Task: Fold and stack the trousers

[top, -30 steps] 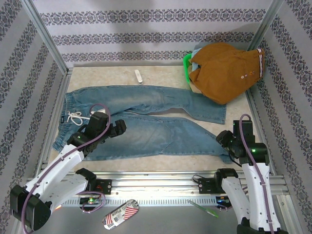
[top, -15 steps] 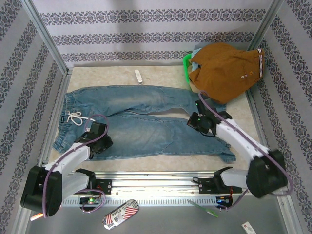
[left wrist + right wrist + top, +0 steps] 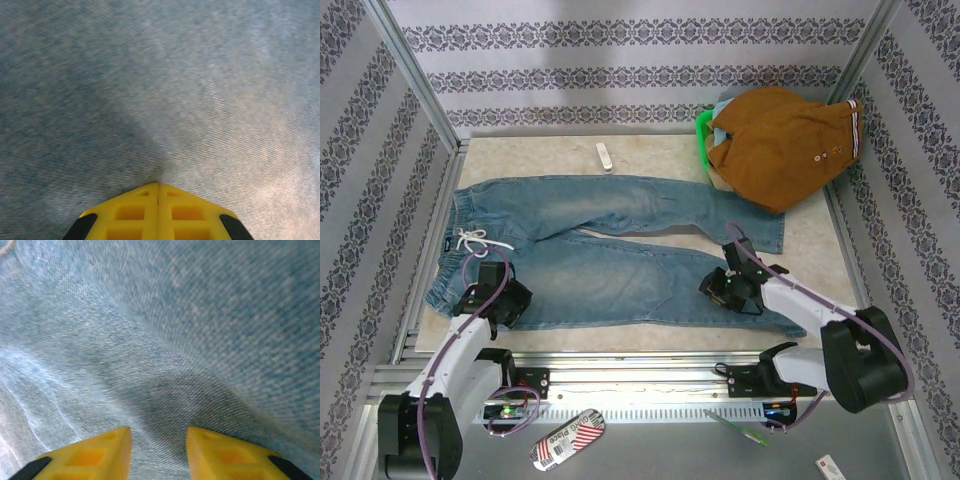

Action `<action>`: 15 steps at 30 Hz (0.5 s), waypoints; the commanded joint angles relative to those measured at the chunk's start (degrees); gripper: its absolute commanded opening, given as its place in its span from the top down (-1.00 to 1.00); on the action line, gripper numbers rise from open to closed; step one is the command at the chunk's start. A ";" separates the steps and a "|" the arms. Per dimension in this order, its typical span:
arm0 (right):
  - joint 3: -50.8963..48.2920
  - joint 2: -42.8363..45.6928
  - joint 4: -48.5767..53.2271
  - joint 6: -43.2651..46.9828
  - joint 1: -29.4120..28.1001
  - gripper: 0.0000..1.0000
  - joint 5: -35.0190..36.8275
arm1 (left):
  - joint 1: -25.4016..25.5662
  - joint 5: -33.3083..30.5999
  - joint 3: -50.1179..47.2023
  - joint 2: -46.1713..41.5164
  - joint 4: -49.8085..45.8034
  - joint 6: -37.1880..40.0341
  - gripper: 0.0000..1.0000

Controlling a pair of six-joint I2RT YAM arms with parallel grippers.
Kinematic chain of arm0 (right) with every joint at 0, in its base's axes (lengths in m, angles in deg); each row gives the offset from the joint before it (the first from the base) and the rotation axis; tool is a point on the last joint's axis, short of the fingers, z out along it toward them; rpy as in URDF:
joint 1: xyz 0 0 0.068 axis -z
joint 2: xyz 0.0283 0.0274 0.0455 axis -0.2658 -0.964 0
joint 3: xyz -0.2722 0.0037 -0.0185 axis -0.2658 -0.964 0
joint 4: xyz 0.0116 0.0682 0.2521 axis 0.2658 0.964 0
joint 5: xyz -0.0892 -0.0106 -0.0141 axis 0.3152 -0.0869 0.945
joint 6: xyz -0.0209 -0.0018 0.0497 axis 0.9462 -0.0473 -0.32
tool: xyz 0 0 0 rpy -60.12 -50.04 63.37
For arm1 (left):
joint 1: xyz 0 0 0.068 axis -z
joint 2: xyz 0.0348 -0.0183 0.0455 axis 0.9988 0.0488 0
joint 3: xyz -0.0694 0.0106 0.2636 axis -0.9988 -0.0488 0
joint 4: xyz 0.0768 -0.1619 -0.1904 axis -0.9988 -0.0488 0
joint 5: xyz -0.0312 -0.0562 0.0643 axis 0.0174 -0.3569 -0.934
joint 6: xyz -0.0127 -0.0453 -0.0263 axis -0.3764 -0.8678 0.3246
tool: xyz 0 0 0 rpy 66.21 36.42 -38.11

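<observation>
We're looking at the trousers (image 3: pixel 620 270) spread flat across the desk (image 3: pixel 660 160), waistband at the left of the frame and hems at the right. At lower left, the left tool (image 3: pixel 503 300) is down on the near leg, clenched, with denim puckering at its tips. Toward lower right, the right tool (image 3: pixel 720 288) sits on that same leg, released, jaws apart over the cloth. The desk is pale and mottled, ringed by patterned walls (image 3: pixel 620 70).
</observation>
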 commanded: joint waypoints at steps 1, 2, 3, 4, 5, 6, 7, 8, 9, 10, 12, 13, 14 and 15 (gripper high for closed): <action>-5.27 2.95 5.01 -3.39 -1.38 0.19 -4.05 | -2.05 4.84 1.21 0.09 -7.67 0.48 0.96; -6.08 4.66 5.47 -4.11 -1.86 0.15 -4.69 | -2.52 5.08 1.95 -0.22 -9.25 0.81 0.96; -6.22 6.09 6.40 -4.20 -2.28 0.10 -5.02 | -2.69 5.88 2.70 -0.84 -9.77 1.45 0.97; -6.22 7.75 8.71 -4.04 -2.21 0.05 -4.81 | -2.75 6.29 4.06 -1.81 -10.72 1.70 0.98; -5.70 9.04 10.77 -3.34 -1.99 0.01 -4.62 | -2.78 6.26 5.94 -2.93 -11.68 1.83 0.98; -5.19 10.41 11.67 -2.85 -1.72 -0.02 -4.76 | -2.79 6.47 7.54 -3.75 -11.64 2.28 0.98; -4.22 11.53 12.98 -2.46 -1.21 -0.03 -5.16 | -2.76 7.00 9.33 -4.42 -11.26 2.56 0.97; -2.55 12.06 14.28 -1.47 -0.41 -0.04 -5.75 | -2.77 7.07 11.21 -4.48 -10.94 2.56 0.96; -0.51 12.23 15.30 -0.24 0.35 -0.05 -5.88 | -2.74 7.70 12.70 -3.95 -9.67 2.92 0.94; 2.40 11.91 16.32 2.02 1.31 -0.07 -4.89 | -2.64 9.00 13.88 -2.73 -7.26 3.29 0.91; 8.36 9.44 16.86 5.51 3.08 -0.08 -1.32 | -2.06 10.09 16.17 1.47 -2.97 3.44 0.88; 11.37 6.95 15.73 7.29 4.14 -0.07 -0.73 | -1.26 10.47 17.15 4.24 -0.21 3.59 0.87; 14.50 3.91 14.24 9.06 5.20 -0.06 -0.48 | -0.41 10.56 18.22 7.41 2.44 3.86 0.85; 17.58 0.79 13.88 9.92 6.36 -0.05 0.36 | 0.41 10.32 19.18 10.39 4.60 3.90 0.83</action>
